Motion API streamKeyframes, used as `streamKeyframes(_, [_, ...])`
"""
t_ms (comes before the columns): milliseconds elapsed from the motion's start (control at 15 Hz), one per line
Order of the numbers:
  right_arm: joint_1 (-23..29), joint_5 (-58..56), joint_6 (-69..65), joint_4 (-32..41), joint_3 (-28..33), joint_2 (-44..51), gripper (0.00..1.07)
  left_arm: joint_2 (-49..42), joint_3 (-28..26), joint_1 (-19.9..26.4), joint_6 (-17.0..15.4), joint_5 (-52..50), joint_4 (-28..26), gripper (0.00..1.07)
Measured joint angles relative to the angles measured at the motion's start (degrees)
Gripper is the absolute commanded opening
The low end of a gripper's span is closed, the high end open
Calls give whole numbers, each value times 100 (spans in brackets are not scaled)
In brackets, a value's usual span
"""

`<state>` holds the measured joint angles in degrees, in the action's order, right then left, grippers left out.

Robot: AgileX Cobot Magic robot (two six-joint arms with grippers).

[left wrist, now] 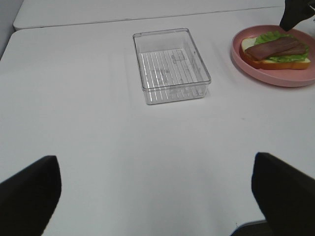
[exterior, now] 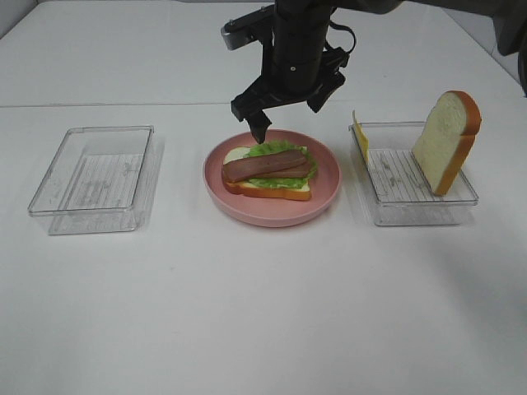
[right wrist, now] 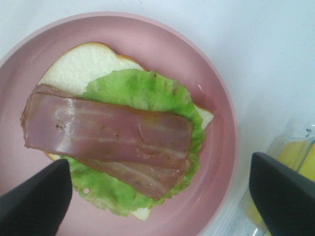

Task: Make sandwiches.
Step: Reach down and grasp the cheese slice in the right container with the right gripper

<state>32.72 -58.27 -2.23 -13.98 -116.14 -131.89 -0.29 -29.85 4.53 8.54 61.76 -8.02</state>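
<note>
My right gripper (right wrist: 160,161) is spread wide, holding nothing, over the sandwich (right wrist: 113,130) (bread, lettuce, bacon) on the pink plate (right wrist: 216,88). Only the high view shows the bread slice (exterior: 447,140) leaning in the right tray (exterior: 412,212). My left gripper (left wrist: 155,160), wide too, faces the left tray (left wrist: 173,93).

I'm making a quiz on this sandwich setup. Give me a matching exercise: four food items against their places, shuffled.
1 bacon strip
2 lettuce
3 loose bread slice
4 cheese slice

A leaning upright in the right tray
B topmost layer on the plate
C on edge by that tray's plate-side wall
D between bacon and bottom bread

Pairs: 1-B, 2-D, 3-A, 4-C
</note>
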Motion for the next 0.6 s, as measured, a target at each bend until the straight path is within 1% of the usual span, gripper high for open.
streamKeyframes(133, [0,-229,-23,0,-109,155,96,0,0,0,0,0,0,102])
streamKeyframes(400, [-46,-384,-29,-63,-115,814,96,0,0,0,0,0,0,102])
streamKeyframes(600, [-361,-584,-29,-17,-155,1066,96,0,0,0,0,0,0,102])
